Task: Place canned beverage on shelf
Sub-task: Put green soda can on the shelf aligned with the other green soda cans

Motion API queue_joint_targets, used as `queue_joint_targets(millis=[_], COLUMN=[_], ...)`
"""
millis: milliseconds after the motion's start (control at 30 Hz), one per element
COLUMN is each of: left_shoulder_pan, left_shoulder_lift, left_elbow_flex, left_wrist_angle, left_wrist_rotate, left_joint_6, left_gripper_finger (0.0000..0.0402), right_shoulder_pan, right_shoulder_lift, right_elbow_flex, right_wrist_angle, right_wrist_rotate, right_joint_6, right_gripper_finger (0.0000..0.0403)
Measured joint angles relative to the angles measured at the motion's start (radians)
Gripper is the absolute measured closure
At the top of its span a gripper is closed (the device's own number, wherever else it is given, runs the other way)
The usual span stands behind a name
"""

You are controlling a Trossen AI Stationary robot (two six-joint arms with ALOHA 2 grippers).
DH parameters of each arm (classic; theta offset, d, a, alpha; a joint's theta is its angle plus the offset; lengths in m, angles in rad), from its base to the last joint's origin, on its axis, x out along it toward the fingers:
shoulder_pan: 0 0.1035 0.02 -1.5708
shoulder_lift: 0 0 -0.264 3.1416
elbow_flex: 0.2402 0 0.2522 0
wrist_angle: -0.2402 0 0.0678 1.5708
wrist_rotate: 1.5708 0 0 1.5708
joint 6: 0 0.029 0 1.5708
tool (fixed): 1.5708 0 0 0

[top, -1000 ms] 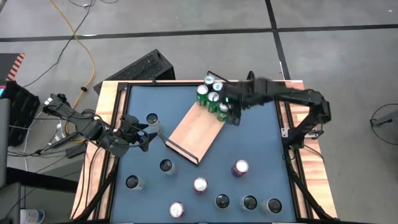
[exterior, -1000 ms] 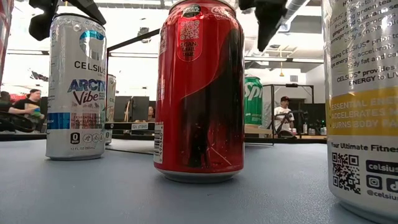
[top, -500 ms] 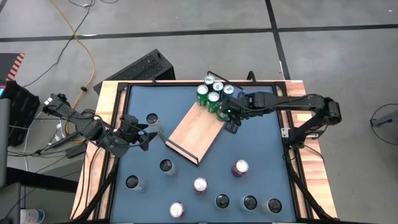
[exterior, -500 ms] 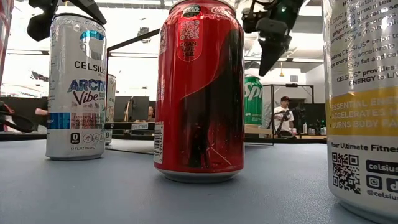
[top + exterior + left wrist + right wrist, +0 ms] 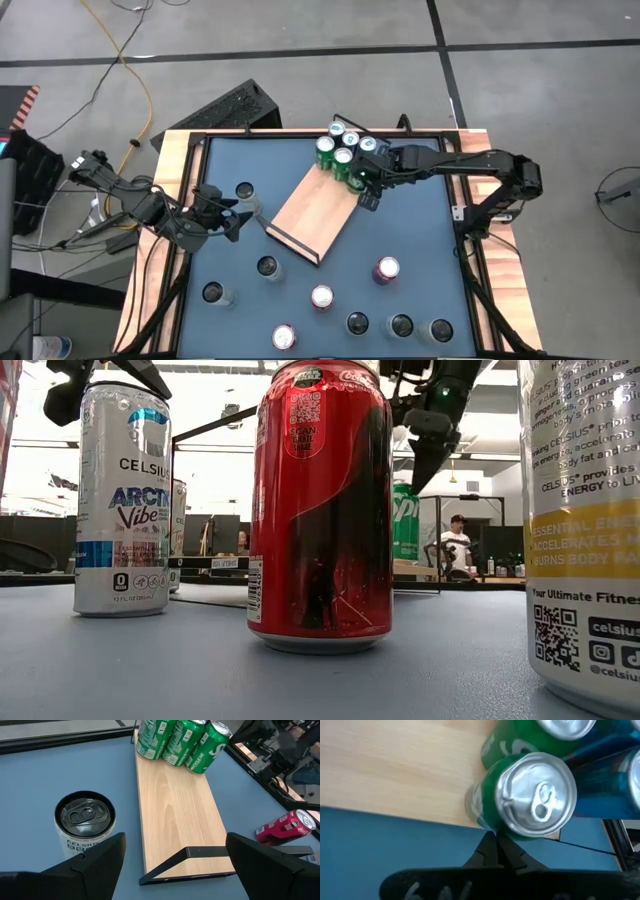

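The shelf [image 5: 312, 205] lies slantwise mid-table, green cans [image 5: 340, 155] crowded at its far end, bare wood nearer. The right gripper [image 5: 366, 196], fingers pressed together, hangs beside its right edge. The left gripper [image 5: 238, 214], fingers spread, faces a silver can [image 5: 245, 192] at left.

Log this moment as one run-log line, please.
right tool: shut, empty, beside green cans on shelf | left tool: open, facing silver can | placed: six cans
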Motion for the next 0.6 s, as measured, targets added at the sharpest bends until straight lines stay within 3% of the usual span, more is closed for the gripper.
queue_joint_targets(millis=[400,600], left_shoulder_pan=[0.000,0.000], left_shoulder_lift=[0.000,0.000], left_elbow_flex=[0.000,0.000], left_wrist_angle=[0.001,0.001], left_wrist_rotate=[0.003,0.002], left_joint_6=[-0.002,-0.003], left_gripper_finger=[0.0072,0.0072], right_shoulder_pan=[-0.005,0.045], right_shoulder_lift=[-0.017,-0.111], right_elbow_flex=[0.000,0.022], right_wrist_angle=[-0.074,0.039], right_wrist_rotate=[0.006,0.004], right_joint_6=[0.010,-0.004], right_gripper_finger=[0.0403,0.0403])
